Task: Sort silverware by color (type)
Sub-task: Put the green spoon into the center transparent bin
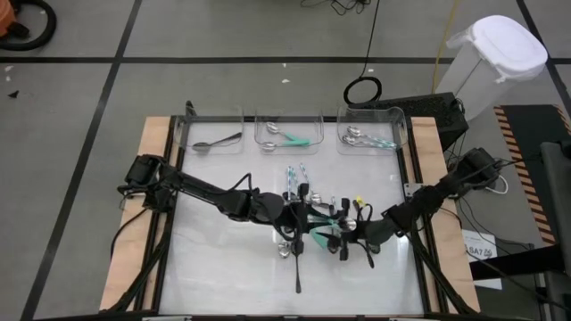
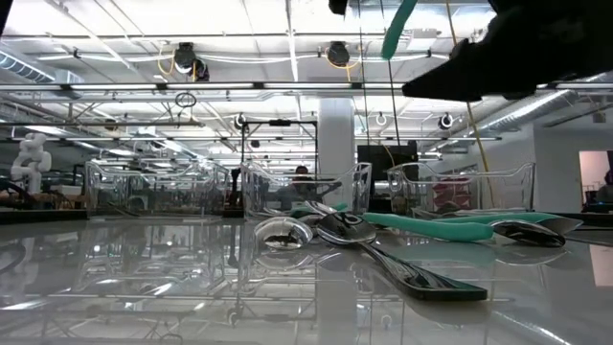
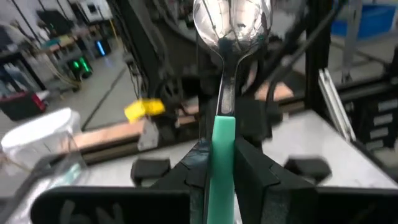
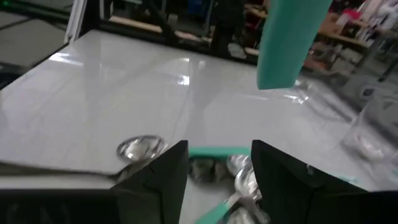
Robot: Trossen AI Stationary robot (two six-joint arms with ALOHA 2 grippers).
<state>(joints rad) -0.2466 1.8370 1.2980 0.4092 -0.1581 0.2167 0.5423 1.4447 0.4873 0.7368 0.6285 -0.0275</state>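
My left gripper (image 1: pixel 306 214) (image 3: pixel 222 149) is shut on a silver spoon with a teal handle (image 3: pixel 224 93), above a pile of teal-handled and dark silverware (image 1: pixel 308 239) lying at the table's middle. A teal handle end (image 4: pixel 291 43) (image 2: pixel 397 29) hangs high above that pile. My right gripper (image 1: pixel 344 239) (image 4: pixel 219 163) is open and empty, just over the pile's spoons (image 4: pixel 242 177). Three pale-blue-handled pieces (image 1: pixel 295 176) lie farther back. A dark utensil (image 1: pixel 297 272) lies nearer the front edge. My left gripper pinches the spoon's teal handle (image 3: pixel 222 134) between its two fingers, which lie along it. The silver neck and bowl (image 3: pixel 233 22) reach out past the fingertips. The spoon is lifted clear of the table.
Three clear bins stand along the far edge: the left one (image 1: pixel 214 134) holds a dark spoon, the middle one (image 1: pixel 290 134) teal-handled spoons, the right one (image 1: pixel 370 134) pale-blue-handled ones. The two grippers are close together over the pile. A white bin (image 1: pixel 491 62) stands off the table, far right.
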